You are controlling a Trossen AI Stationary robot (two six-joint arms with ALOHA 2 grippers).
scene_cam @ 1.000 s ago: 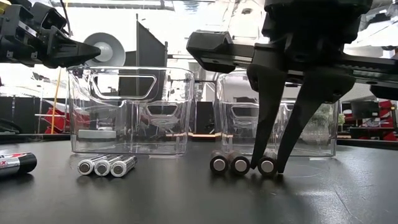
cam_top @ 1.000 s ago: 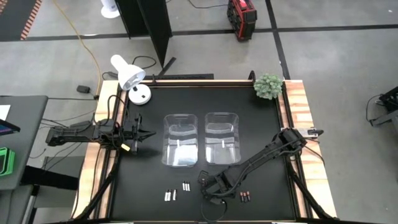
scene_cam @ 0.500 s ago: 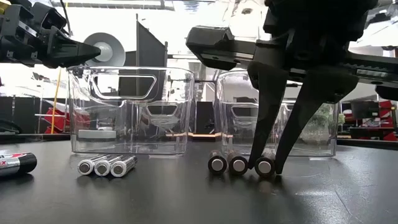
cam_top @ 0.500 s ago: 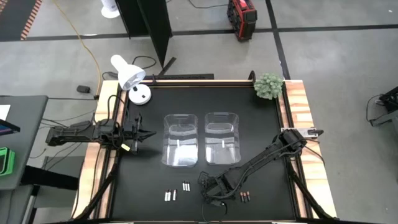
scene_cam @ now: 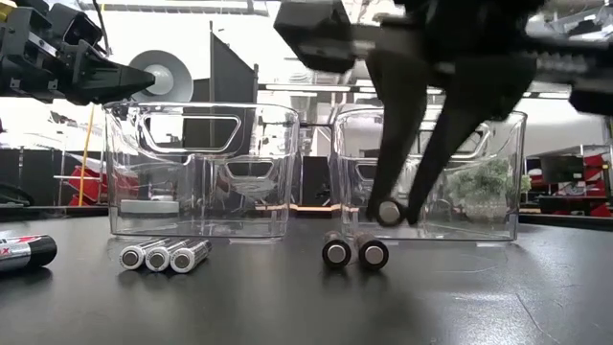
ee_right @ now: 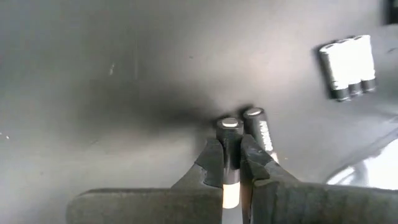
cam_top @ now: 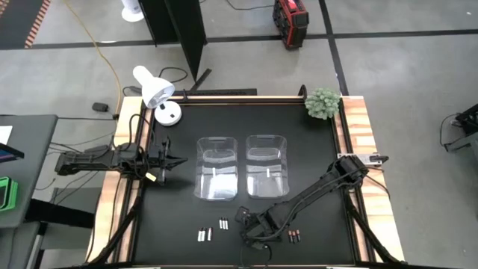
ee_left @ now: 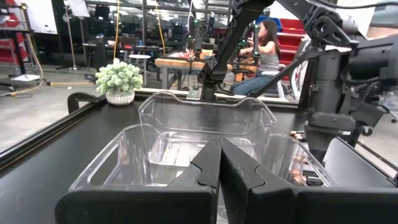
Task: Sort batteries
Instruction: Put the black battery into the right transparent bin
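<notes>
From my station I see the right gripper (scene_cam: 395, 213) clamped narrowly on one small dark cylindrical battery (scene_cam: 388, 212), holding it clear of the matte black tabletop (scene_cam: 287, 297), just in front of the right-hand clear plastic bin (scene_cam: 498, 172). In the right wrist view the same battery (ee_right: 229, 155) sits pinched between the two dark fingers (ee_right: 211, 163), pale cap pointing away from the wrist. Below it on the table, two more dark batteries (scene_cam: 353, 253) lie side by side, touching, ends toward the low camera. To their side, in front of the left-hand clear plastic bin (scene_cam: 201, 172), three silver-white batteries (scene_cam: 164, 255) lie in a tight row, and one dark battery with a red-and-white label (scene_cam: 24, 252) lies alone at the edge of the low view. From above, the right gripper (cam_top: 250, 230) is at the near edge of the table, between a cluster of pale batteries (cam_top: 212, 229) and a small group of dark, copper-ended ones (cam_top: 294, 237). Each bin looks empty, seen from above. The left gripper (cam_top: 178, 161) waits above the table's left side, near the left bin, its fingers (ee_left: 208, 168) pressed together on nothing. A white desk lamp (cam_top: 157, 93) and a small green potted plant (cam_top: 323, 103) stand at the far corners.
</notes>
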